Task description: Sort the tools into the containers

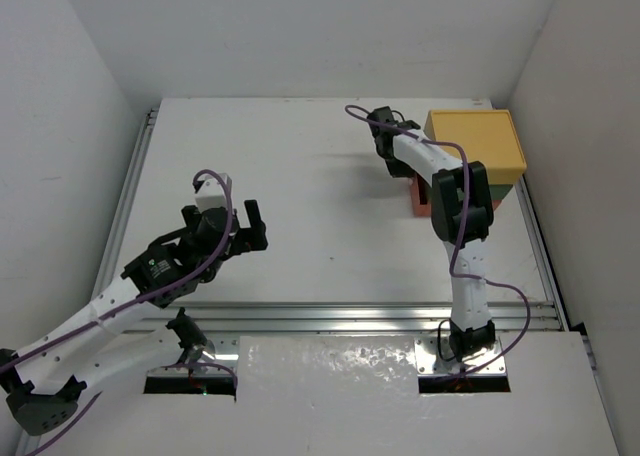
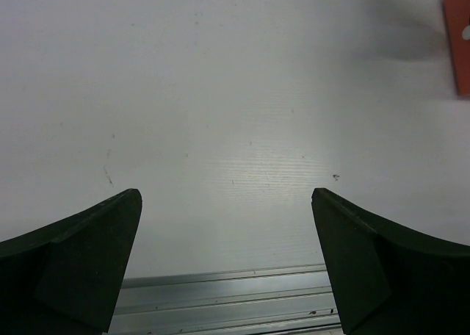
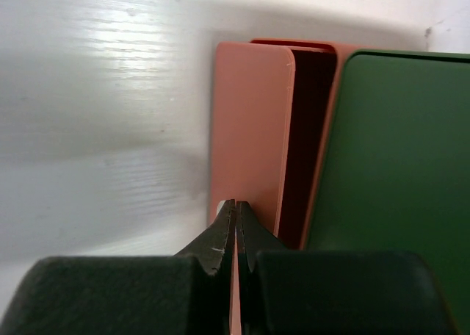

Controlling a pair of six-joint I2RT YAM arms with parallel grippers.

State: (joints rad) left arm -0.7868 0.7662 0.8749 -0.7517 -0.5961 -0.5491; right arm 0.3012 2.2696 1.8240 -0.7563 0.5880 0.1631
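Two claws inspected: the right gripper (image 3: 235, 219) is shut on nothing, its tips against the front of the red-orange tray (image 3: 248, 129), apparently to push it in. Idle, the left gripper (image 2: 226, 197) stands wide, empty.

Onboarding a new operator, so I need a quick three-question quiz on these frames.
1. True or false: the left hand is open and empty.
2. Which tray tops the stack? A) red B) green C) yellow
3. What is the right hand pinching?
Key: 1 true. 2 C, the yellow tray. 3 Nothing; its shut fingertips are against the front of the red tray, beside the green tray.
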